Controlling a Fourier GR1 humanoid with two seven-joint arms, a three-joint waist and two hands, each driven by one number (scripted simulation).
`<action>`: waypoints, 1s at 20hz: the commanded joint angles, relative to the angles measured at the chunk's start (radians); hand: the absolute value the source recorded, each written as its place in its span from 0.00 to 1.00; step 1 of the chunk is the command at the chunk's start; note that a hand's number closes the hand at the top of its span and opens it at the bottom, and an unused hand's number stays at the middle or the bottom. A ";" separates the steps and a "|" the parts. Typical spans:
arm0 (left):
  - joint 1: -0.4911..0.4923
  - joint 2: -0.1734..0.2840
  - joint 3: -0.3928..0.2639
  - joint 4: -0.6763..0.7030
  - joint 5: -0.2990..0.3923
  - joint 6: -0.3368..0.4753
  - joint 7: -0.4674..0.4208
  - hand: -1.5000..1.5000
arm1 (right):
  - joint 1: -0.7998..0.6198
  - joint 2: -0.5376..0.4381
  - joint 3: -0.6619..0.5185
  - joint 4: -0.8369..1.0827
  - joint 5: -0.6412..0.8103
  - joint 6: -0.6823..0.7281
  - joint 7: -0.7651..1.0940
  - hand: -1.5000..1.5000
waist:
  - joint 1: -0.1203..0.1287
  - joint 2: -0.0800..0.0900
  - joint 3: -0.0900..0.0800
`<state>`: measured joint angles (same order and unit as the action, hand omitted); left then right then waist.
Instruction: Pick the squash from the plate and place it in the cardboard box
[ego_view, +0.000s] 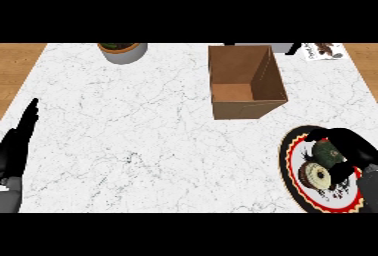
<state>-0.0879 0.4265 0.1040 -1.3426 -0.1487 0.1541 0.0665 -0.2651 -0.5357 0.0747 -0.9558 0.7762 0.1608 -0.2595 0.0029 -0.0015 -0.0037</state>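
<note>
— Where is the squash (327, 152) found?
— On the plate (291, 150), at the worktop's (148, 140) right edge near the front corner. It is not yet clasped by the right hand (353, 147), whose fingers are still open round it.
— And the box (246, 82)?
— It is set open near the back edge, well apart from the plate.
— The left hand (16, 145)?
— It is seen at the left edge, fingers straight, nothing held.
— Anything else?
— A grey pot (123, 51) is placed at the back edge.
</note>
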 joint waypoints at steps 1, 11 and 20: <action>-0.034 0.008 0.009 -0.046 -0.005 -0.022 0.077 0.50 | -0.041 0.008 -0.030 0.033 0.042 -0.090 -0.012 1.00 | 0.002 0.002 0.004; 0.031 0.002 0.044 0.018 0.000 -0.023 0.006 0.50 | 0.096 0.191 -0.100 -0.084 0.096 -0.294 0.439 1.00 | -0.049 -0.015 -0.002; 0.052 -0.011 0.046 0.010 -0.012 -0.004 -0.014 0.50 | 0.279 0.261 -0.007 -0.627 0.356 -0.363 0.890 1.00 | -0.061 -0.017 -0.004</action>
<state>-0.0423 0.4220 0.1445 -1.3531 -0.1666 0.1537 0.0745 -0.0514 -0.3183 0.0160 -1.3673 1.0286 -0.1883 0.4597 -0.0541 -0.0227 -0.0116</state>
